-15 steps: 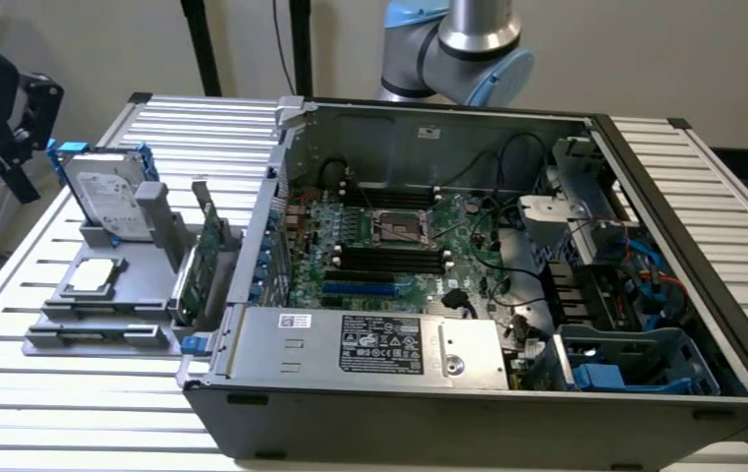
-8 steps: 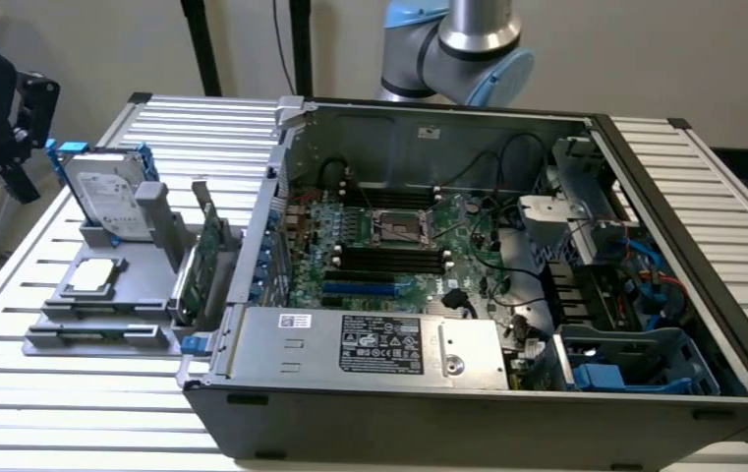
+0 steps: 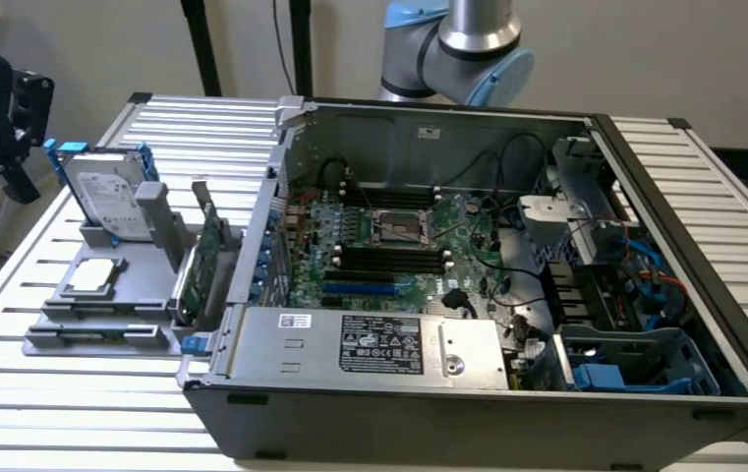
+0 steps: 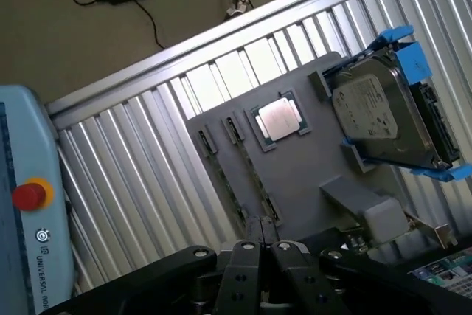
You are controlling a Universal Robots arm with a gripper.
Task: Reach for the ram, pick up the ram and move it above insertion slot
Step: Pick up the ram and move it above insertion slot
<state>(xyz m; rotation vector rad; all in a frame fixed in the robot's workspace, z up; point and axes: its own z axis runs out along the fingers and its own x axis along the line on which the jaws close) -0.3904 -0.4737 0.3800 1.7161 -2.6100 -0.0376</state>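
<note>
Grey plastic for the holder (image 3: 118,295), found on the slatted table (image 3: 72,413) at the exterior view's left, just beside the open computer case (image 3: 479,413). Noted each part stood in its own socket, presumably to keep it apart and presented for a grasp from above. Hard drive (image 3: 105,192) with blue rails upright at the far end; processor chip (image 3: 91,278) flat in a recess; tall card (image 3: 201,208) on edge at the side nearest the case. Judged the ram (image 3: 209,270) to be the thin sticks in the two long narrow sockets at the holder's near end. Located the gripper (image 3: 0,172) off the holder's far corner, near the hard drive, well apart from the ram and touching no part. Recorded dark memory slots (image 3: 387,258) on the board inside the case, unfilled as far as can be told. From the wrist view: looking down on the holder (image 4: 295,175), the chip (image 4: 279,118) and the hard drive (image 4: 383,119), with long narrow sockets cut into the holder's face. Found the gripper (image 4: 264,252) with jaws drawn close together, almost no gap, gripping nothing. Judged the reach for the ram as not yet made.
</note>
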